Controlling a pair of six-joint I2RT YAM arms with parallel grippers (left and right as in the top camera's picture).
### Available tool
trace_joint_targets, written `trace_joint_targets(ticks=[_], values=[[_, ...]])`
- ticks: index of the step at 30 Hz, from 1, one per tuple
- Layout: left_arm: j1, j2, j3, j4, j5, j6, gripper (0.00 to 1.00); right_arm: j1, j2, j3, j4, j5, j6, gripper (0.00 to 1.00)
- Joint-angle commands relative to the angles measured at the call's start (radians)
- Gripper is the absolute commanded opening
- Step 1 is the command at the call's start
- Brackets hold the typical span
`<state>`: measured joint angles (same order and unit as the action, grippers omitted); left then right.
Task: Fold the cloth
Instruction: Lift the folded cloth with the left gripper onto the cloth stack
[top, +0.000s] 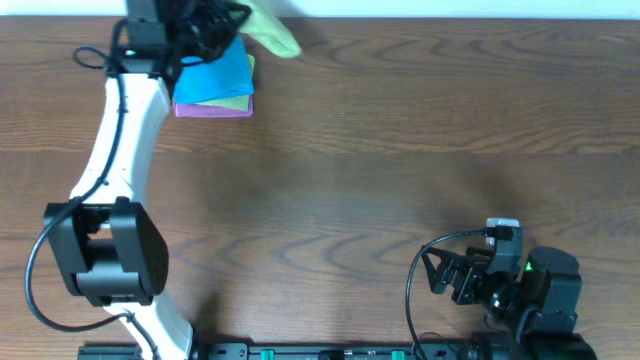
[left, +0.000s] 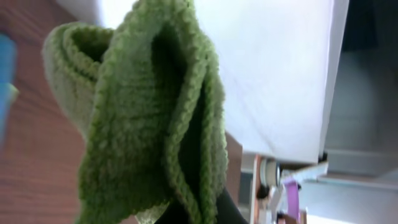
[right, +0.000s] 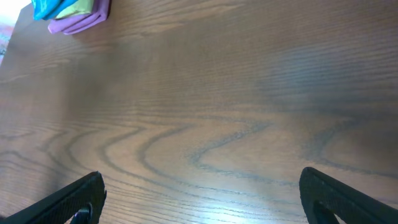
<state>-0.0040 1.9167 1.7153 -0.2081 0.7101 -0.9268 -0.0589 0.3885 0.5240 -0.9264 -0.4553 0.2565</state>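
left gripper (top: 232, 22) clenched on the bunched cloth (left: 149, 112); blue cloth (top: 215, 72) and purple cloth (top: 212, 109) stacked just beside it. right gripper (right: 202, 199) released, jaws wide, over the worktop (right: 249, 93).

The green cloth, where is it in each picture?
Overhead: the green cloth pokes out at the top edge, left of the middle.
Left wrist: the green cloth fills the left and middle, bunched up close.
Right wrist: not in it.
Shared landmark: the blue cloth, top left overhead and in the right wrist's top left corner. The blue sliver at the left wrist's left edge is probably it too.
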Motion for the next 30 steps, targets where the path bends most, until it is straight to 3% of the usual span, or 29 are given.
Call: trace_joint_targets(ticks=[1, 12, 19, 30], values=[[0.031, 0.075, 0.057, 0.003, -0.005, 0.026, 0.06, -0.007, -0.006, -0.003, -0.002, -0.001, 0.013, 0.99], [0.122, 0.238, 0.162, 0.006, 0.127, 0.026, 0.05, -0.007, -0.006, -0.003, -0.002, -0.001, 0.013, 0.99], [0.154, 0.255, 0.162, -0.009, 0.128, 0.051, 0.05, -0.007, -0.006, -0.003, -0.002, -0.001, 0.013, 0.99], [0.163, 0.262, 0.162, -0.159, 0.092, 0.175, 0.06, -0.007, -0.006, -0.003, -0.002, -0.001, 0.013, 0.99]])
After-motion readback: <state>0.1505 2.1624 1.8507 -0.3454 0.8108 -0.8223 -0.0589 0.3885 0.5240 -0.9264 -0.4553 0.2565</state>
